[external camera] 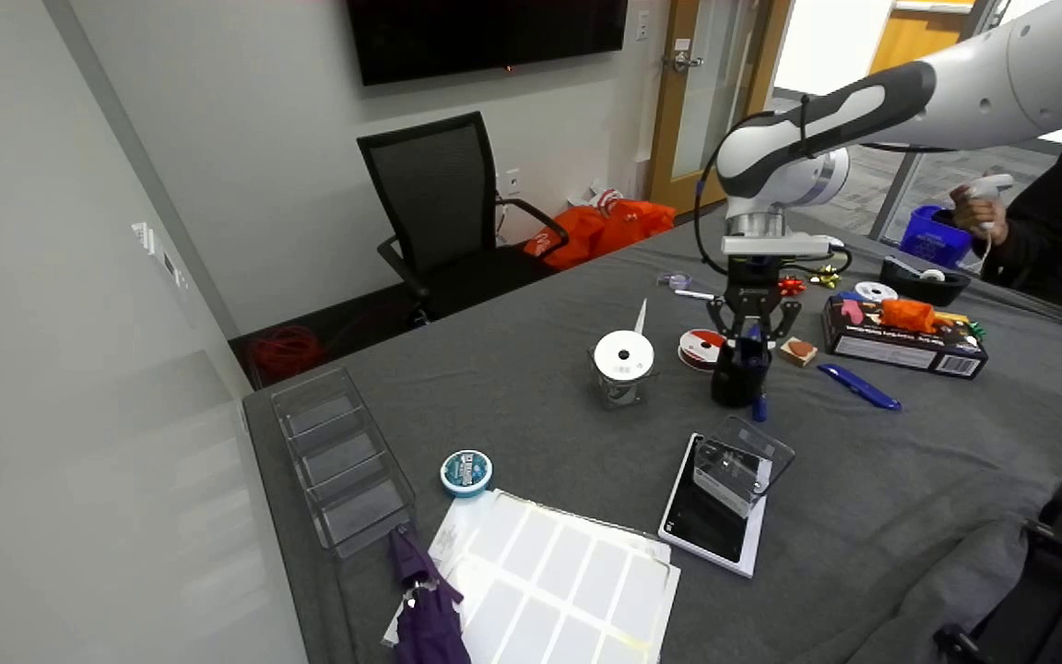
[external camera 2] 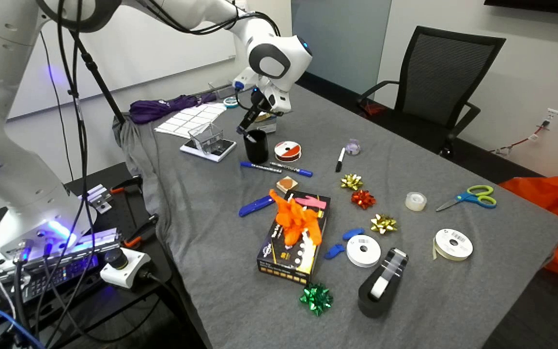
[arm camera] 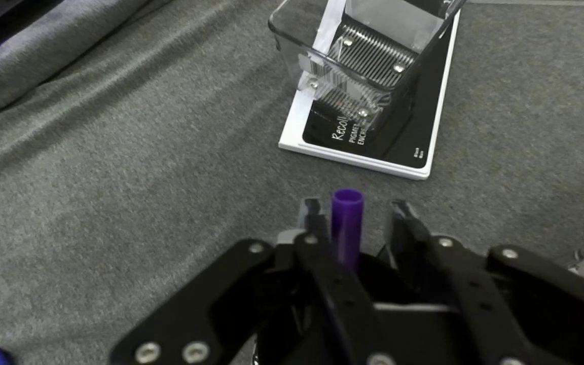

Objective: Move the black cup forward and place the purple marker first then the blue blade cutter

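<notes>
A purple marker (arm camera: 347, 223), hollow end up, is framed by parted fingers (arm camera: 408, 230) over a black cup (external camera 2: 258, 149) set upright on a gray surface (external camera 2: 211, 194). In the wrist view the fingers are spread wider than the barrel, with a clear gap at right; nothing appears to be gripped, though contact at left cannot be ruled out. The marker's lower end is hidden, but it is judged to be resting inside the cup. To the right of the cup in an exterior view, a blue blade cutter (external camera: 860, 386) is seen lying flat, yet to be placed. It is expected to be light, stiff and somewhat slick, best taken across mid-body with the long edges squeezed, then lowered end first; the cup, likely light too, could be tipped by a knock. Counted in view: one black cup, one purple marker, one blue blade cutter, two blue-capped markers (external camera 2: 260, 167) just beside the cup, two gold bows (external camera 2: 351, 182), one red bow (external camera 2: 363, 198), one green bow (external camera 2: 317, 298) and, at right in an exterior view, one pair of scissors (external camera 2: 469, 197).
</notes>
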You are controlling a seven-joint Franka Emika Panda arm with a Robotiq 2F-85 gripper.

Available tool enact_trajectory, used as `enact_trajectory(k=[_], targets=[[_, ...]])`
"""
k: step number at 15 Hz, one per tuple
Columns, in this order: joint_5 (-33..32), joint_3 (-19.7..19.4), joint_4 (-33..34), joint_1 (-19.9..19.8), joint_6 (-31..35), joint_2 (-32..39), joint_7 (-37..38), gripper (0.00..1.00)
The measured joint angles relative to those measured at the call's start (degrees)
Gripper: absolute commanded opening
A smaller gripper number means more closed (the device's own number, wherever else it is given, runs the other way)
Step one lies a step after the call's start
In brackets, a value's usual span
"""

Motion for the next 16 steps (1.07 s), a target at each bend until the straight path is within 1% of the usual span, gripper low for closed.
enact_trajectory(k=[4, 5, 9, 13, 16], targets=[[-0.2, -0.1, 0.6, -0.2, -0.3, 0.1, -0.5, 0.98], [-0.5, -0.2, 0.6, -0.2, -0.2, -0.1, -1.2, 1.0], [-3.8, -0.9, -1.3, -0.1, 1.4, -3.6, -6.2, 1.0], [-9.7, -1.6, -7.2, -0.1, 7.8, -10.7, -14.0, 1.0], [-12.5, -2.2, -13.0, -0.6, 14.0, -15.3, -20.6, 1.0]])
